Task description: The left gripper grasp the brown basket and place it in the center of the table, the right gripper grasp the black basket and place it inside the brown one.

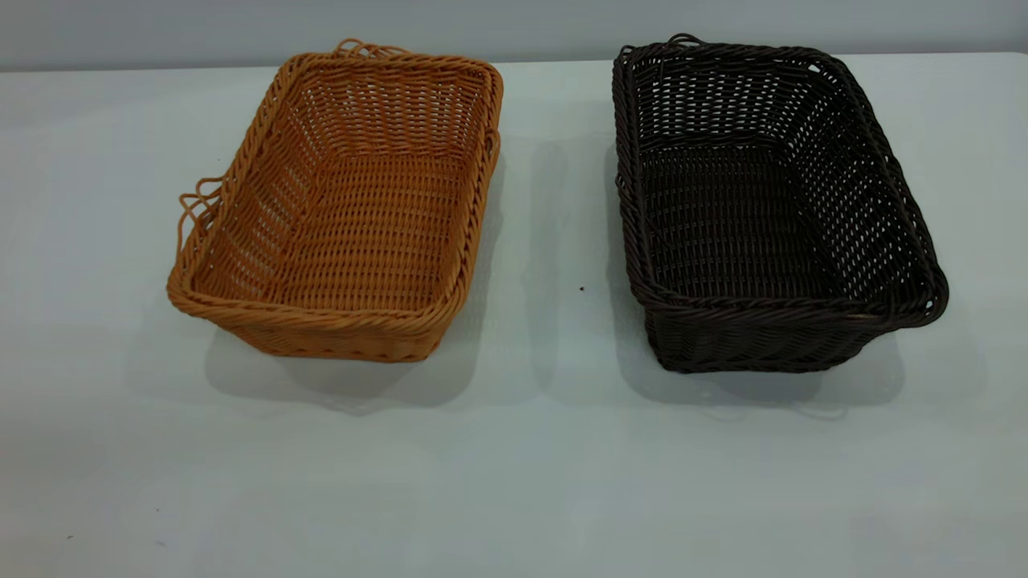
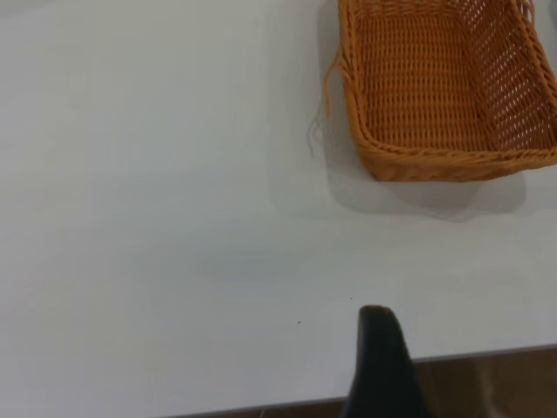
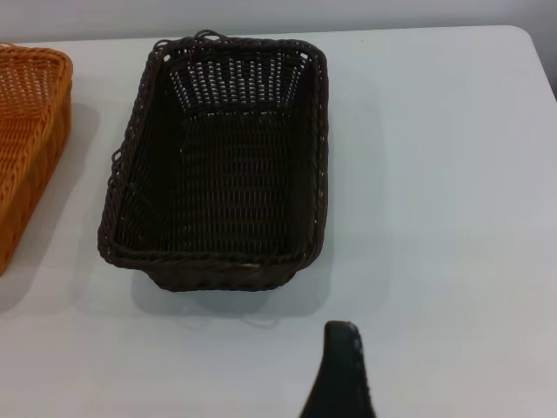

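The brown basket (image 1: 353, 217) stands empty on the left half of the table (image 1: 514, 466). The black basket (image 1: 755, 217), also empty, stands on the right half, a hand's width away from it. Neither arm shows in the exterior view. In the left wrist view only a black tip of my left gripper (image 2: 379, 366) shows, over the table's edge and well short of the brown basket (image 2: 444, 96). In the right wrist view a black tip of my right gripper (image 3: 341, 374) hangs above bare table, short of the black basket (image 3: 226, 174). Nothing is held.
Both baskets lie with their long sides running away from the exterior camera. A strip of bare tabletop (image 1: 558, 241) separates them. The brown basket's side (image 3: 30, 131) shows beside the black one in the right wrist view. The table's edge (image 2: 487, 355) runs close by the left gripper.
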